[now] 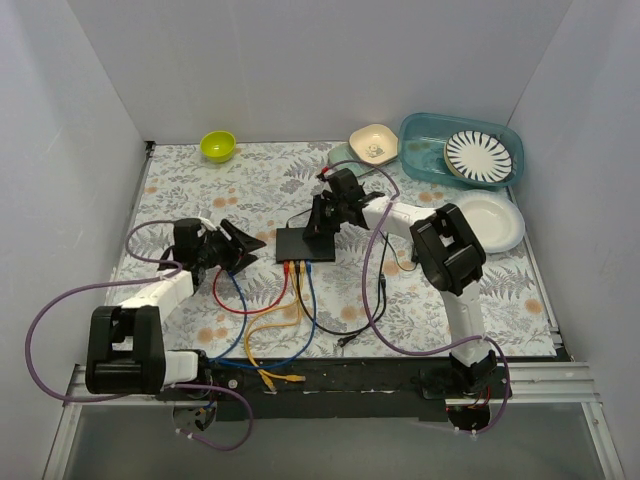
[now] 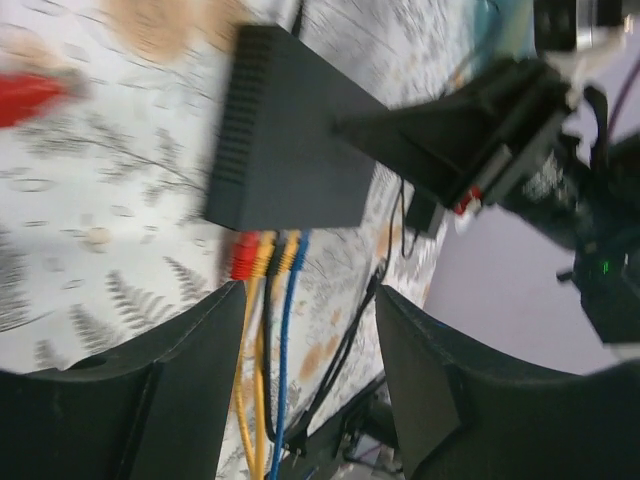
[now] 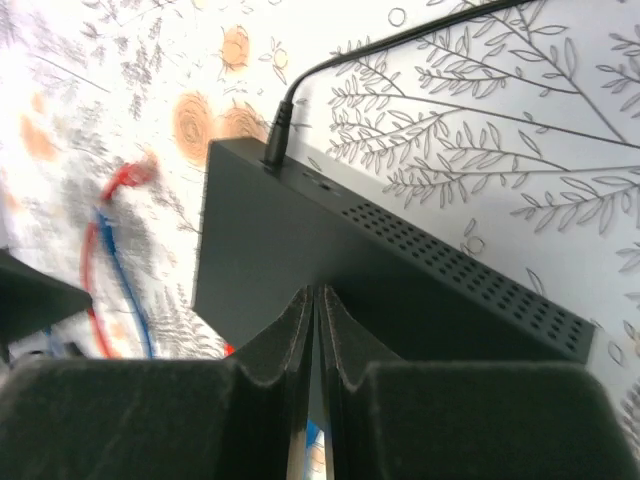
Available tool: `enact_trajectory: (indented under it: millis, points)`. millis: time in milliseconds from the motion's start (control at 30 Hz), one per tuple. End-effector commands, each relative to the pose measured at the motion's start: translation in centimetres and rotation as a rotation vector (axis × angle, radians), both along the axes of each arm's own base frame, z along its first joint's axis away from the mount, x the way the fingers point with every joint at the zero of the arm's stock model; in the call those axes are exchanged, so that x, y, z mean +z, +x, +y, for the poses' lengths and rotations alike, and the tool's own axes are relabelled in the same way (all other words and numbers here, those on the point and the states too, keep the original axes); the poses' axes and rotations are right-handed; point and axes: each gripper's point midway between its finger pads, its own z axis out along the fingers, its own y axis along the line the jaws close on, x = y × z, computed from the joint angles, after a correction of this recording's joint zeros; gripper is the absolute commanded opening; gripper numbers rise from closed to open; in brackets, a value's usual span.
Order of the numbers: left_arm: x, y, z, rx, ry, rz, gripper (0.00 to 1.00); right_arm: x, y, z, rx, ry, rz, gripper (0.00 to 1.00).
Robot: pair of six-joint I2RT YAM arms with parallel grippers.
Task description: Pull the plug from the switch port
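The switch (image 1: 305,244) is a flat black box in the middle of the table, also in the left wrist view (image 2: 285,135) and the right wrist view (image 3: 300,260). Red, yellow, black and blue plugs (image 2: 265,255) sit in its near edge, with cables trailing toward me (image 1: 290,300). A black power cord (image 3: 285,120) enters its far edge. My right gripper (image 1: 322,230) is shut with its fingertips (image 3: 318,300) pressed on the switch's top. My left gripper (image 1: 245,248) is open and empty, left of the switch, its fingers (image 2: 180,390) framing the plugs from a distance.
Orange plugs (image 1: 275,377) lie near the front edge. A green bowl (image 1: 218,146) sits at back left. A beige bowl (image 1: 373,143), a teal tub (image 1: 430,150) with a striped plate (image 1: 478,156), and a white plate (image 1: 495,220) sit at back right.
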Motion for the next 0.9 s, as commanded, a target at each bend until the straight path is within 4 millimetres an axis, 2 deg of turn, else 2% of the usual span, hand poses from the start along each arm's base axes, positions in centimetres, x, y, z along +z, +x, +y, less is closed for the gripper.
enact_trajectory:
  millis: [0,200,433,667,867]
  points:
    - [1.2,-0.6,-4.4,-0.152,-0.073,-0.071,0.52,-0.8,0.4,0.6,0.006,0.001,0.027,0.14]
    - [-1.8,-1.8,-6.3,-0.196,-0.084,-0.008,0.41,-1.9,-0.5,0.1,0.01,-0.01,0.056,0.13]
    - [-4.8,-2.3,-5.7,-0.158,-0.04,0.055,0.38,-2.4,-1.6,-0.7,0.018,-0.023,0.065,0.12]
    - [-6.9,-1.1,-5.0,-0.102,0.005,0.098,0.39,-2.5,-1.9,-0.8,0.026,-0.022,0.065,0.12]
    - [-7.5,-0.1,-4.9,-0.073,0.008,0.083,0.39,-2.4,-1.9,-0.6,0.036,-0.017,0.064,0.12]
